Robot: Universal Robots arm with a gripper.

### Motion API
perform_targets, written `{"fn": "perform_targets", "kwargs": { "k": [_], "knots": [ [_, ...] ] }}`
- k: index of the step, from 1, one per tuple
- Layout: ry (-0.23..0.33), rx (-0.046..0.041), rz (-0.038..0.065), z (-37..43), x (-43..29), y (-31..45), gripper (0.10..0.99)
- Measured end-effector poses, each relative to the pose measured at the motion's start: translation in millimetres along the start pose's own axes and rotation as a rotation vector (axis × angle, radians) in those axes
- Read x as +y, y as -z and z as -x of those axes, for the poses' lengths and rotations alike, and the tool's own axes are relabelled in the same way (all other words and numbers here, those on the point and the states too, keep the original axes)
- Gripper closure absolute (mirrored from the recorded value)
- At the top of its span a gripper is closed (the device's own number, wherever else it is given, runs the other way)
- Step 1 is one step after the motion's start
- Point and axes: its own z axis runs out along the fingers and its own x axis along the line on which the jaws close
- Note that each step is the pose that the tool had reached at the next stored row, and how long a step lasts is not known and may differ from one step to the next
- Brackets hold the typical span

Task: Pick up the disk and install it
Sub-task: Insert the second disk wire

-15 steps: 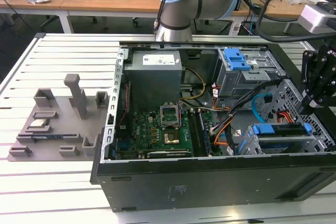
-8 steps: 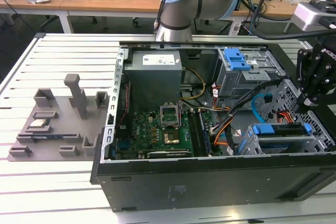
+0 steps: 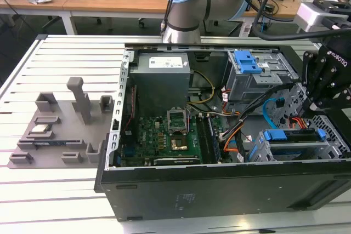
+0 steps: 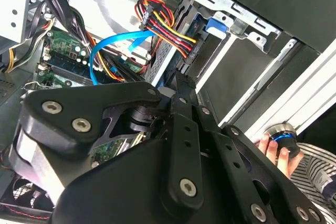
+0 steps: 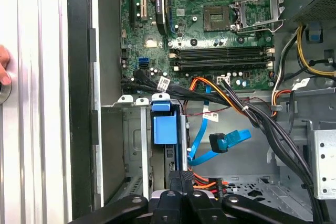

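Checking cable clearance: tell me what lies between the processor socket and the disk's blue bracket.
In the first wrist view: memory slots and a black cable bundle, between socket and bracket.

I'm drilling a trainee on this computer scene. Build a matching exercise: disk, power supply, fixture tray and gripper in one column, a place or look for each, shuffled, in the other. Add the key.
Column one:
1. disk
2. power supply
3. fixture tray
4. gripper

Column two:
A. grey, outside the computer case, at the exterior view's left
B. black, above the drive cage at the exterior view's right
C. blue-framed, in the drive cage
D. grey box with a white label, at the case's far wall

Pairs: 1-C, 2-D, 3-A, 4-B
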Motion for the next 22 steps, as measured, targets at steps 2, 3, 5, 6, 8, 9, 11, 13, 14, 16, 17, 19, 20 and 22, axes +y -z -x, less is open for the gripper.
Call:
{"fn": "perform_targets", "kwargs": {
  "k": [2,3,5,6,8,9,11,13,14,16,17,19,20,22],
  "knots": [
    [0.0,0.0,0.0,0.0,0.0,0.0,0.918],
    [0.0,0.0,0.0,0.0,0.0,0.0,0.851],
    [0.0,0.0,0.0,0.0,0.1,0.0,0.729],
    [0.0,0.0,0.0,0.0,0.1,0.0,0.729],
    [0.0,0.0,0.0,3.0,0.4,0.2,0.667],
    [0.0,0.0,0.0,7.1,0.6,0.6,0.667],
    [0.0,-0.0001,0.0,16.6,1.0,1.4,0.667],
    [0.0,-0.0001,0.0,21.6,1.4,1.8,0.667],
    [0.001,-0.0001,0.0,23.4,1.7,1.9,0.667],
    [0.001,0.0002,0.0,26.7,3.3,2.9,0.667],
    [0.001,0.0001,-0.001,27.8,3.7,4.1,0.667],
    [0.001,0.0001,-0.002,29.6,4.7,9.0,0.667],
    [0.001,0.0006,-0.004,31.0,5.2,11.9,0.667],
    [0.002,0.0005,-0.004,32.7,9.5,12.9,0.667]
  ]
}}
